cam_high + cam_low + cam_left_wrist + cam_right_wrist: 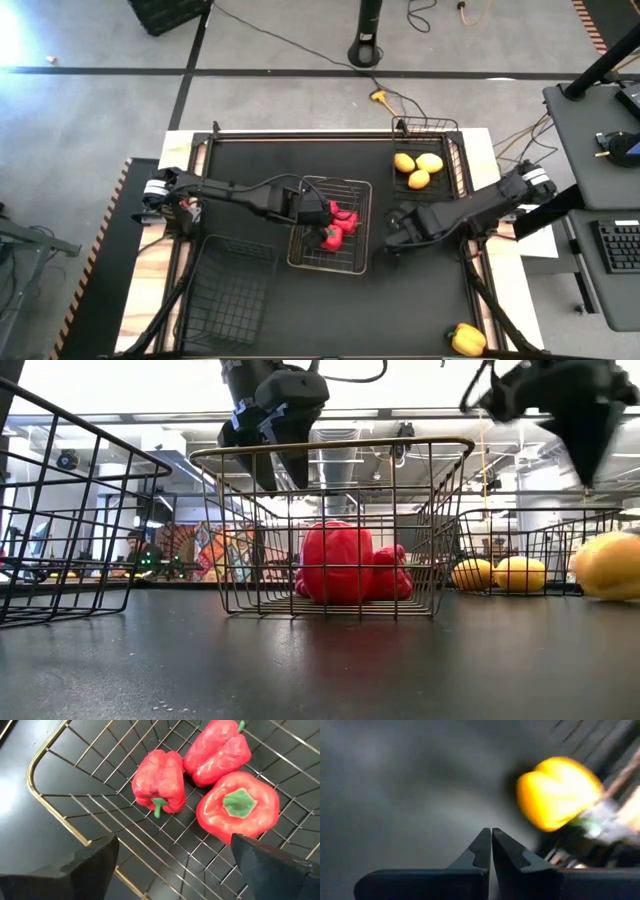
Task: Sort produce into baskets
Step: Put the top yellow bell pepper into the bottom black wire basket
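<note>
Three red bell peppers (159,780) (217,750) (237,807) lie on the floor of the pale wire basket (300,262) in the middle of the table. My left gripper (322,215) hangs open just above them, pointing steeply down, its fingers (90,865) touching nothing. Three lemons (418,168) rest in the black basket (455,150) at the far right. A yellow bell pepper (466,340) lies on the table by the near right edge. My right gripper (392,240) is shut and empty, pointing down, raised above the table just right of the pale basket.
An empty black wire basket (225,290) stands at the near left. The dark table top between the pale basket and the yellow pepper (557,792) is bare. Cables and a stand foot (367,50) lie on the floor beyond the far edge.
</note>
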